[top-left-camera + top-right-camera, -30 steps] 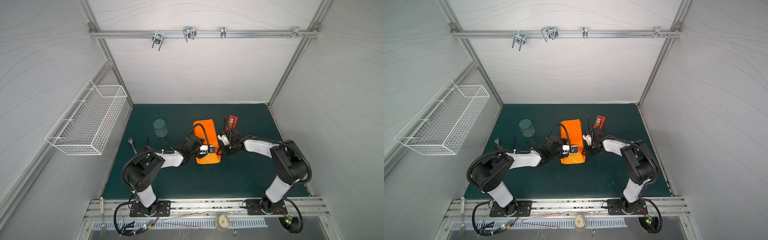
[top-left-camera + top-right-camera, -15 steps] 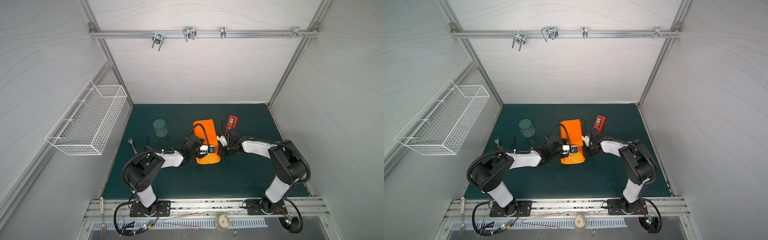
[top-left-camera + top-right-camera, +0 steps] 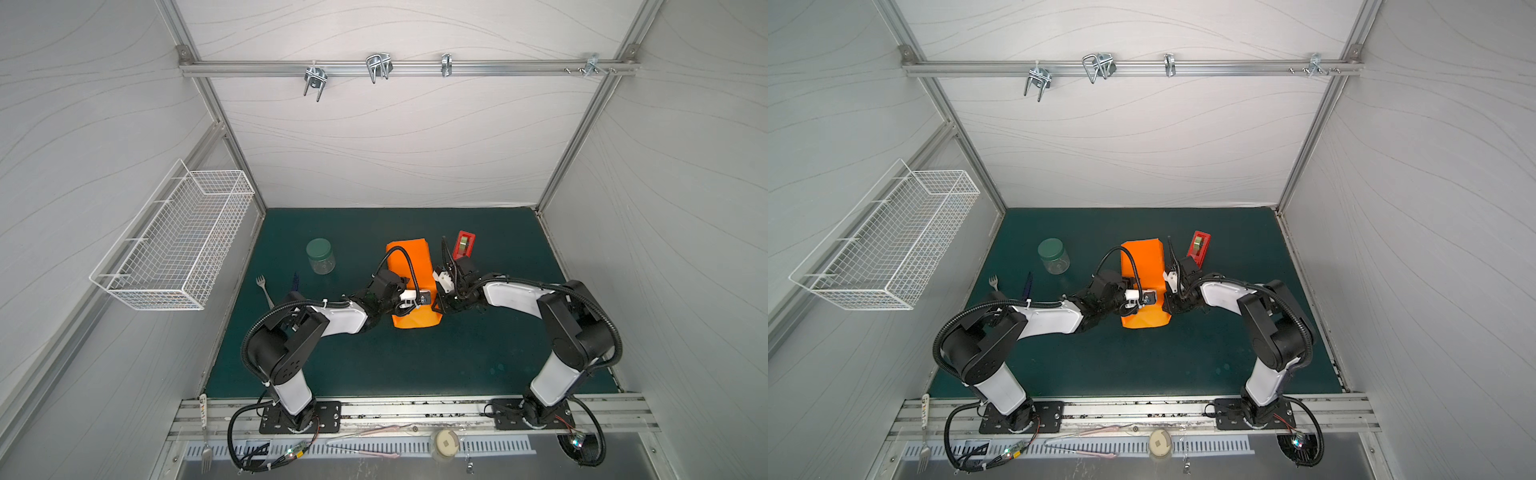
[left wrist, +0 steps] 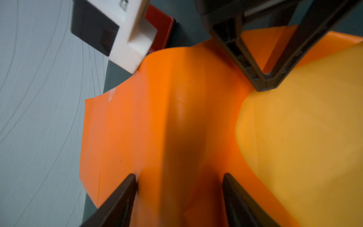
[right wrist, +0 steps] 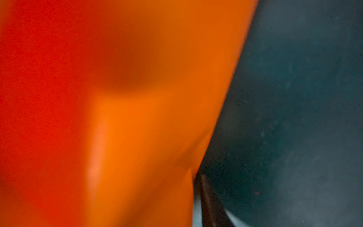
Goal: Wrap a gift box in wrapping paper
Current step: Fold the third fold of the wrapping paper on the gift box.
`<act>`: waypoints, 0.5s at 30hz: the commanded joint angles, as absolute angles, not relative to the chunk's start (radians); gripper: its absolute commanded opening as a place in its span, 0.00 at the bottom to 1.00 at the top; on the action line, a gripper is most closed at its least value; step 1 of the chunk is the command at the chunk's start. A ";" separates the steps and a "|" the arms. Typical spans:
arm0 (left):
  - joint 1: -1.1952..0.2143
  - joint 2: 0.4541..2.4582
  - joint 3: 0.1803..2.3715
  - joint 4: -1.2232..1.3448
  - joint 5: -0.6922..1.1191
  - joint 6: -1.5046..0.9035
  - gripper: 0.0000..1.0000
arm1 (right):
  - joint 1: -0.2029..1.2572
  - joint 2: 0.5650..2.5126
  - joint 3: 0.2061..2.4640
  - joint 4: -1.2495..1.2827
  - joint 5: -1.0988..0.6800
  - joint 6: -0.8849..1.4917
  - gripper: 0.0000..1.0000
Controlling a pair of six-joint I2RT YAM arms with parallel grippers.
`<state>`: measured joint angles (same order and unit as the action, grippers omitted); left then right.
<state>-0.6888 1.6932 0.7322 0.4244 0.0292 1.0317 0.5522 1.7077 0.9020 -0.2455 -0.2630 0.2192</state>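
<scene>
Change since earlier frame: the right arm has edged slightly closer to the wrapping paper (image 3: 415, 319). The left arm, the paper and the red tape dispenser (image 3: 465, 245) lie as before.
Wrapping paper: it sits mid-desk in both top views (image 3: 1144, 320), folded into a long orange bundle that runs away from the robot. Both arms meet at its near half.
Gift box: no view shows it as such, because the paper covers the bundle.
Left gripper (image 4: 179, 175): it reaches in from the left side over the near part of the bundle.
Left fingers (image 4: 125, 194): they are wide apart, and their tips rest on the paper on either side of a raised, shadowed fold. No grip on anything is evident.
Right gripper (image 3: 439, 306): it is at the paper's right edge, low to the desk (image 3: 415, 365), with the tape dispenser just beyond it.
Right fingers: the right wrist view shows one dark finger (image 5: 208, 202) with the paper's edge touching it. The other finger is hidden behind blurred orange. I cannot tell whether they are apart, together or clamped on the paper.
Other items: a green-lidded jar (image 3: 320, 255) and a fork (image 3: 264, 286) lie on the left of the desk, well apart from the paper. A wire basket (image 3: 178, 241) hangs on the left wall.
</scene>
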 commanded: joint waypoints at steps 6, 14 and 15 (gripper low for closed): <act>-0.697 1.717 0.729 0.332 0.029 1.019 0.71 | 0.553 1.713 0.879 -0.293 -0.249 0.215 0.20; -0.699 1.675 0.745 0.290 0.032 0.961 0.72 | 0.557 1.735 0.886 -0.283 -0.250 0.228 0.06; -0.699 1.662 0.751 0.274 0.032 0.944 0.74 | 0.557 1.733 0.888 -0.283 -0.249 0.231 0.06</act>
